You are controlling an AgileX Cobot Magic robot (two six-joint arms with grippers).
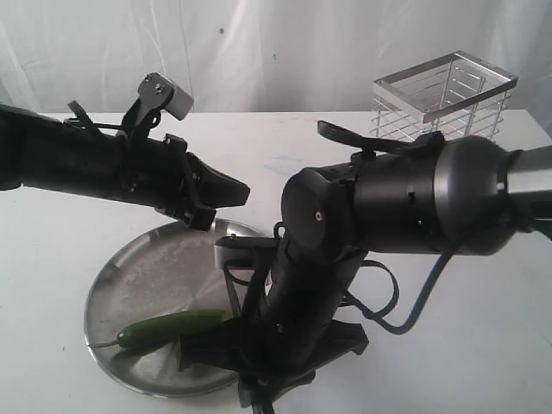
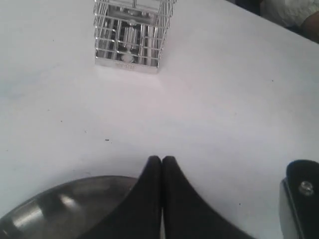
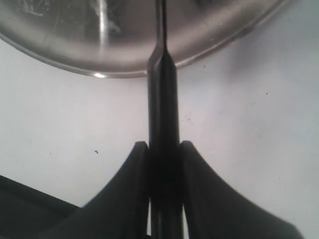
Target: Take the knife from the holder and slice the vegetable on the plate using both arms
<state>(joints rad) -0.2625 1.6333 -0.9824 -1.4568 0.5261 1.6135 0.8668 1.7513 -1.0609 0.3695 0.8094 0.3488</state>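
The knife (image 3: 163, 99) — long axis across the plate (image 3: 60, 40) rim, blade pointing inward — is gripped by the right end effector (image 3: 164, 147), arm bent downward. The left end effector (image 2: 162, 160) hovers closed above the plate.

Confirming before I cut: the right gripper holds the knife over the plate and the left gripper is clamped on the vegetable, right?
Not quite. The left gripper is shut on nothing: the left wrist view shows its jaws pressed together, empty, and the vegetable lies apart from it on the plate. The right gripper does hold the knife over the plate.
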